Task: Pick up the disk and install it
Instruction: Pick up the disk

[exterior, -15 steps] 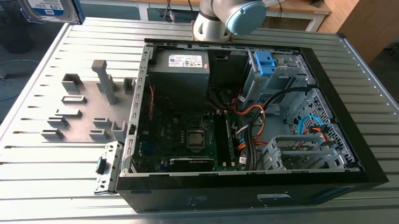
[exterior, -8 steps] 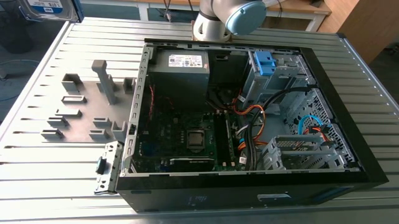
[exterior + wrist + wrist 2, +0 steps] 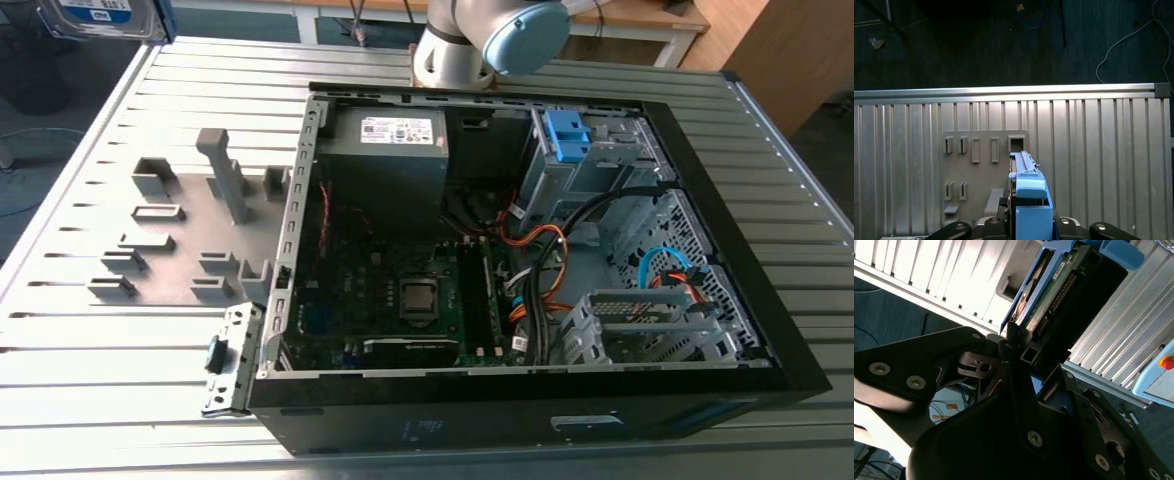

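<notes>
Gripping the disk (image 3: 1029, 187), gripper (image 3: 1021, 347) above grey fixture plate (image 3: 983, 175), open computer case (image 3: 467, 420) apart.

gripper (image 3: 1018, 346) clamping disk (image 3: 1053, 286) — edge-on; ribbed table (image 3: 929, 270) behind

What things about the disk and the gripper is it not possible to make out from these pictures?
- The disk, exterior view: cut off by the picture's top edge.
- Its flat sides, second wrist view: the disk is seen edge-on, and the gripper covers its near end.
- The gripper's hold, first wrist view: hidden behind the disk and cut off by the picture's edge.
</notes>
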`<control>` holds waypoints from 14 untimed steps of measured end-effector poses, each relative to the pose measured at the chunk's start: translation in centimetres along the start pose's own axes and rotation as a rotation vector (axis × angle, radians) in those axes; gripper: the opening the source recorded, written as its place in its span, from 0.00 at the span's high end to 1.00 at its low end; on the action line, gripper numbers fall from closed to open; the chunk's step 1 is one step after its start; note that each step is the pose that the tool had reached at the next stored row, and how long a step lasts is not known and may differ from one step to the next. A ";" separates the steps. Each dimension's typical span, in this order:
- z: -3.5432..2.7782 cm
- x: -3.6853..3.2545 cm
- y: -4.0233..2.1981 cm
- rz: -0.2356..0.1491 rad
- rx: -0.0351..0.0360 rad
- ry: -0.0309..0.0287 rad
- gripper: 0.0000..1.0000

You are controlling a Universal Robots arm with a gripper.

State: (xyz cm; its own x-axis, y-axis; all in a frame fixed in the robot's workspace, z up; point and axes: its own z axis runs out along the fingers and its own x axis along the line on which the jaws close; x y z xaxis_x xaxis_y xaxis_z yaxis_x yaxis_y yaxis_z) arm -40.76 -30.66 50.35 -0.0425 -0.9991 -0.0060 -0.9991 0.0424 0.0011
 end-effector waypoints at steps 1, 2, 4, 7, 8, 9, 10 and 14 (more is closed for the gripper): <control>-0.07 0.00 0.00 0.000 0.0000 0.0000 0.64; -0.13 0.00 0.00 0.000 0.0000 0.0000 0.64; -0.27 0.00 0.00 0.000 0.0000 0.0000 0.64; -0.48 0.00 0.00 0.000 0.0000 0.0000 0.64; -0.55 0.00 0.00 0.000 0.0000 0.0000 0.64; -0.61 0.00 0.00 0.000 0.0000 0.0000 0.64; -0.68 0.00 0.00 0.000 0.0000 0.0000 0.64; -0.98 -0.01 0.00 0.000 -0.0001 0.0000 0.64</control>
State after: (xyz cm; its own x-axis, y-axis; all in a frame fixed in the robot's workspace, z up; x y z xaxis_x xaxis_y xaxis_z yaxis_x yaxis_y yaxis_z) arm -40.76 -30.66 51.33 -0.0425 -0.9991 -0.0060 -0.9991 0.0425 0.0012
